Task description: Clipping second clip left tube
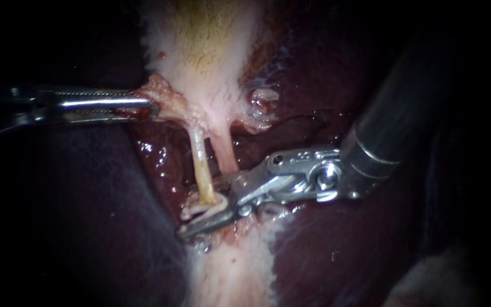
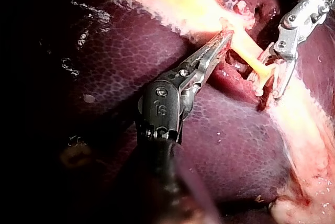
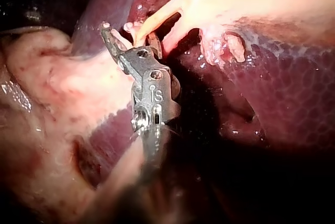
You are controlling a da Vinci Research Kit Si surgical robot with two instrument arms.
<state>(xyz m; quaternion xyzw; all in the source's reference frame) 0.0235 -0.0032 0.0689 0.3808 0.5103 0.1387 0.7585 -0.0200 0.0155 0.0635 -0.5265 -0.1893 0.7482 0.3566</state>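
Note:
The left tube [image 1: 201, 167], pale yellow, runs down from the gallbladder [image 1: 206, 45] neck, and a pinker right tube [image 1: 224, 154] lies beside it. My right instrument [image 1: 193, 209] comes in from the upper right. Its jaws stand open astride the left tube's lower end, where a whitish fold sits; whether that fold is a clip or tissue I cannot tell. The same straddle shows in the left wrist view [image 2: 265, 85] and the right wrist view [image 3: 128, 31]. My left instrument [image 1: 146, 105] is shut on pink tissue at the gallbladder neck, also seen from its own wrist [image 2: 227, 34].
Dark liver [image 1: 86, 204] lies on both sides of the tubes. A pale band of tissue [image 1: 231, 273] runs down below the right instrument's jaws. A small pale nub [image 1: 263, 96] sits right of the gallbladder neck.

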